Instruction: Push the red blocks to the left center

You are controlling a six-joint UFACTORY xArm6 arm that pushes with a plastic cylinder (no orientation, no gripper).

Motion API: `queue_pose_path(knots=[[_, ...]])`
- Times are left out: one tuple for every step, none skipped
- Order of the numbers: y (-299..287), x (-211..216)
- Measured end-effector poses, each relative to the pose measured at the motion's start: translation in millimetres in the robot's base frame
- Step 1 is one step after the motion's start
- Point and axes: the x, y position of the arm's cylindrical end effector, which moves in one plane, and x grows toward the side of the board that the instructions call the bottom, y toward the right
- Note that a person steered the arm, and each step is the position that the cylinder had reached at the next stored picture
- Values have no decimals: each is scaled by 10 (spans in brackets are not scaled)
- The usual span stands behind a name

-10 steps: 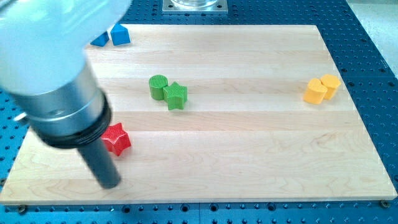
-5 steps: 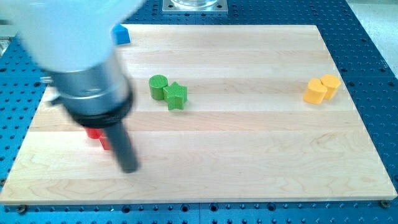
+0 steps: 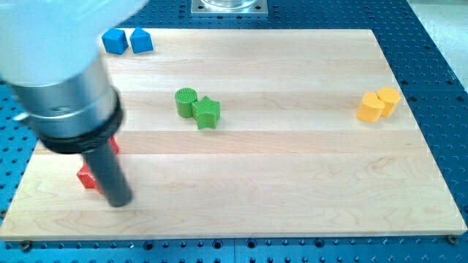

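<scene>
My tip (image 3: 120,202) rests on the board near the view's lower left. Just to its left, a red block (image 3: 87,177) touches or nearly touches the rod; its shape is partly hidden. A second bit of red (image 3: 115,145) shows behind the rod, just above, mostly covered by the arm's grey body. Both red pieces lie at the left side of the wooden board (image 3: 292,183), below its middle height.
A green cylinder (image 3: 186,101) and a green star (image 3: 207,112) touch each other at centre left. Two blue blocks (image 3: 114,41) (image 3: 140,40) sit at the top left corner. Two yellow blocks (image 3: 371,107) (image 3: 388,99) sit at the right.
My tip first moved right and up past the red blocks, then swung back left and down. The red blocks have shifted left; the red star no longer shows whole.
</scene>
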Motion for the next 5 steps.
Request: queue_pose_path(knots=[[-373, -205], [-375, -661], [-375, -994], [76, -878], [334, -1314]])
